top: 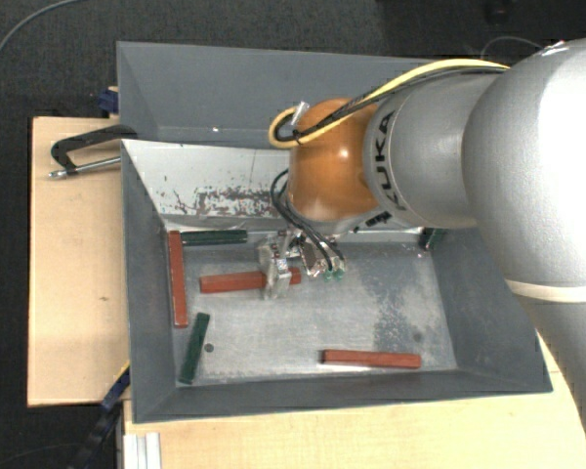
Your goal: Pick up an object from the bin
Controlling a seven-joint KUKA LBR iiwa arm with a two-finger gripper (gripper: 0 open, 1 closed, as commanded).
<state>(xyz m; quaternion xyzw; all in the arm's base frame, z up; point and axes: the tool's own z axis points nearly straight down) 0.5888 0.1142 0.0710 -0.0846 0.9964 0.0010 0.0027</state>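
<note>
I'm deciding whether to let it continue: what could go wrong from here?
The gripper is at one end of the red stick in mid-bin, not its middle; taken there, the stick could tilt or slip. The dark green stick lies close behind it and could be nudged.

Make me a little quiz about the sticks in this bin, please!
1. How many red sticks lie in the bin?
2. True or false: the gripper is over a dark green stick.
3. Which stick is nearest the gripper?
A. the middle red stick
B. the dark green stick in the lower left corner
C. the red stick at the lower right

Key
1. Three: the middle one, one along the left wall and one at the lower right.
2. False: it is at the right end of the middle red stick.
3. A
</note>
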